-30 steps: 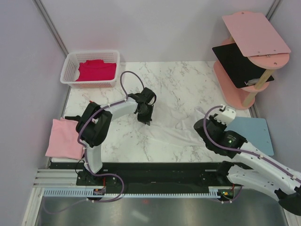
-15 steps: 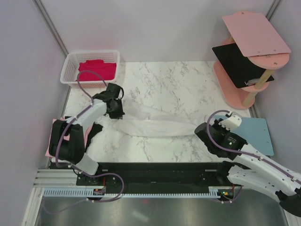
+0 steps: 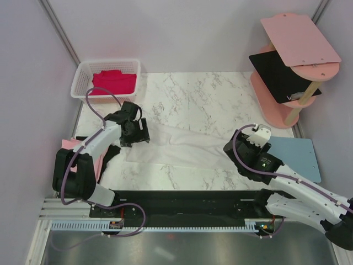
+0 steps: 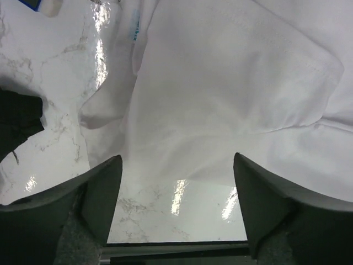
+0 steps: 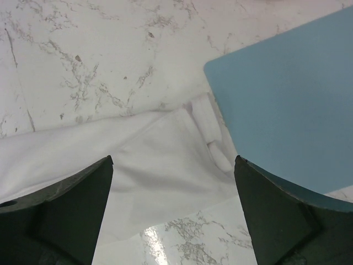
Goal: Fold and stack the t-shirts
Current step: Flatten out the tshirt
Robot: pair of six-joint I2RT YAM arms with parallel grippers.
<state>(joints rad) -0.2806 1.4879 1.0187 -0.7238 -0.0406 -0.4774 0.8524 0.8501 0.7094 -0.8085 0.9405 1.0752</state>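
A large white t-shirt (image 3: 182,152) lies stretched in a long band across the marble table (image 3: 204,105). My left gripper (image 3: 139,134) hovers open over its left end (image 4: 220,83), with nothing between the fingers (image 4: 177,165). Over the shirt's right end (image 5: 149,160) my right gripper (image 3: 245,144) also stands open and empty (image 5: 174,165). A light pink t-shirt (image 3: 69,144) lies at the table's left edge, partly under the left arm, with black cloth (image 3: 111,153) beside it. The magenta-red t-shirt (image 3: 113,83) sits in the white basket (image 3: 80,83).
A light-blue mat (image 3: 298,157) lies at the right, its corner touching the white shirt's end (image 5: 287,110). A pink shelf stand (image 3: 295,49) at the back right carries a flat black item (image 3: 278,74). Grey walls close in both sides.
Both grippers have gone from shut to open and let go of the white t-shirt. The left arm swung left, drawing the shirt out into a long band that now rests on the table.
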